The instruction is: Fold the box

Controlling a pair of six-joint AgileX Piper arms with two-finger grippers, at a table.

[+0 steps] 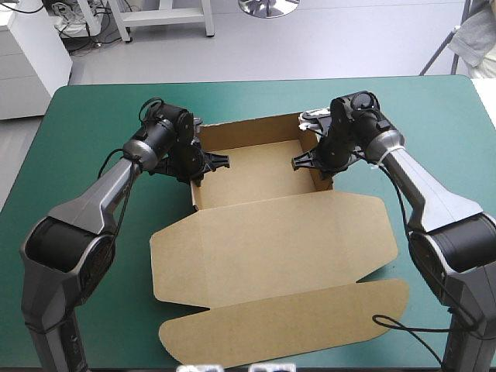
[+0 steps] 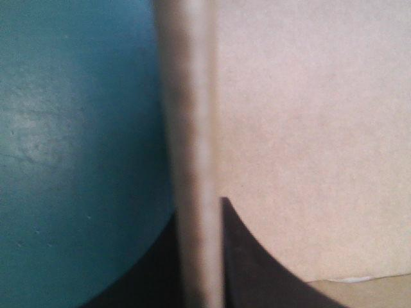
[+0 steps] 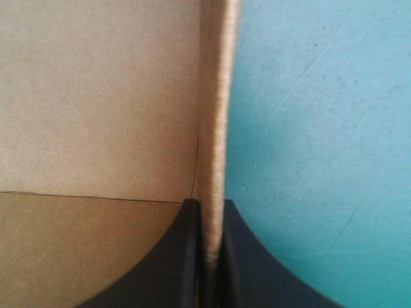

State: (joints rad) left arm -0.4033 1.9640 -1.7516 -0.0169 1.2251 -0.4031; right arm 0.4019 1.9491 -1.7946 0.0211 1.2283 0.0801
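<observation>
Left jaws: all but closed, pinching the left wall [image 2: 196,128] of the box [image 1: 271,232]. The board's edge stands upright between my two halves.
Left fingers [image 2: 257,269]: black, one against the wall's inner face, the other against its outer face, on the side of the box where the counter [image 2: 77,128] shows.
Right jaws: narrowed to a sliver as well, holding the box's right wall [image 3: 217,115] with the board sandwiched between them.
Right fingers [image 3: 173,263]: black, one inside the box and one outside it, both pressed to the wall.
Grip spots: seen from above, each of my jaws bites its wall roughly midway along, and the two face each other across the tray.
Inside the box, by my right jaws: plain brown board, with a crease line running up to the right wall just ahead of the inner finger.
Tray: the far part of the box, brown and open on top, with walls raised at its left, right and far sides. Its floor [image 1: 256,174] lies between my jaws.
Lid [image 1: 310,232]: flat on the counter, joined to the tray's near side and spreading wider than the tray.
Outer flap [image 1: 287,322]: also flat, on the lid's side away from the tray.
Box: around the middle of the teal-green counter, whose cover shows past its left, right and far sides.
Left arm [image 1: 93,201]: comes in from the left of the box, wrist turned toward the tray.
Right arm [image 1: 434,201]: comes in from the right of the box, wrist turned toward the tray.
</observation>
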